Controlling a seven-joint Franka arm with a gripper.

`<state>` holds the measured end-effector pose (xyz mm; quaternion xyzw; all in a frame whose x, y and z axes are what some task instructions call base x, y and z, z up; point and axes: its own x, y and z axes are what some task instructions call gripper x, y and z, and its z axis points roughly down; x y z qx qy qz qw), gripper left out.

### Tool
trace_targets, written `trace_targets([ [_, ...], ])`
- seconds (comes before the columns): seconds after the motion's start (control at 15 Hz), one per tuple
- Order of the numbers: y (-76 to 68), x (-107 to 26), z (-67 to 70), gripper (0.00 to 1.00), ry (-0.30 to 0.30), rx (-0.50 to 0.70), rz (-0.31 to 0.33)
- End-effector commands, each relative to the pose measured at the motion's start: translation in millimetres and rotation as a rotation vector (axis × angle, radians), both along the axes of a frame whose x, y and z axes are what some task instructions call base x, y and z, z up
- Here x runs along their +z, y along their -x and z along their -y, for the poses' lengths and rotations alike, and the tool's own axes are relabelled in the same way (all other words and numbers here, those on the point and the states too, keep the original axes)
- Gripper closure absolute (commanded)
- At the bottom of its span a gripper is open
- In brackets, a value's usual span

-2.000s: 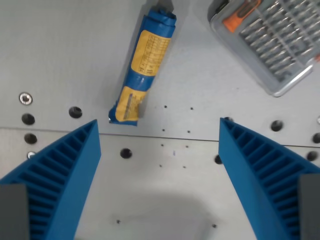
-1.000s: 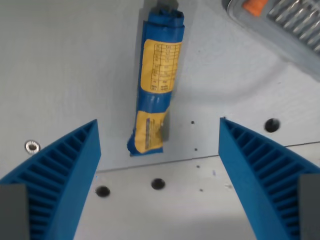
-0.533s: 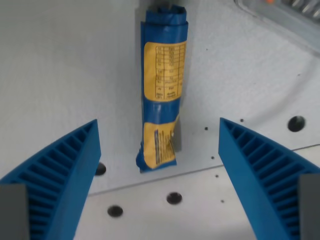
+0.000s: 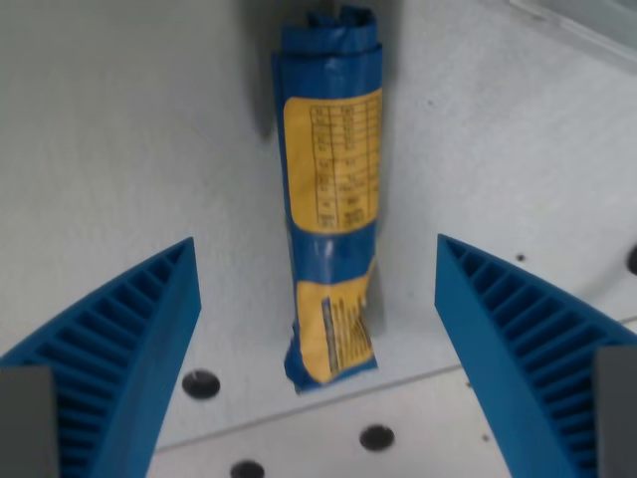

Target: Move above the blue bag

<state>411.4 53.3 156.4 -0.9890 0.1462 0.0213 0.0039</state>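
Two blue ribbed fingers frame the wrist view, one at the lower left and one at the lower right, their tips pointing up and inward into the picture. The gripper stands wide open, its jaws well apart and clasping nothing. The camera looks down almost straight along the fingers onto a pale grey table, so the wrist is pointed at the surface.

Between the jaws lies the blue bag, a long rolled packet with yellow label panels printed in small dark text. It runs lengthwise from the top edge of the picture down toward the lower middle, nearly parallel to the fingers' line of sight and leaning slightly toward the wrist view's left at its upper end. Its lower, crumpled end sits a little below the level of the fingertips, roughly midway between them and slightly nearer the right one. Neither finger touches it; bare table shows on both sides.

Below the bag's lower end a thin seam crosses the table slantwise, and several dark round holes sit near it, between the two fingers. At the upper right corner a sliver of a clear plastic case shows, beyond the right jaw and apart from the bag.
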Motion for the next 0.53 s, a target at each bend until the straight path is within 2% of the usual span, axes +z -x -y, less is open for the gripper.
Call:
trace_targets([
  [0.07,5.9,-10.2,-4.4,0.0,-0.011,-0.072,0.093],
  [0.53,10.3,-15.9,-3.9,0.0,-0.012,-0.052,0.102],
])
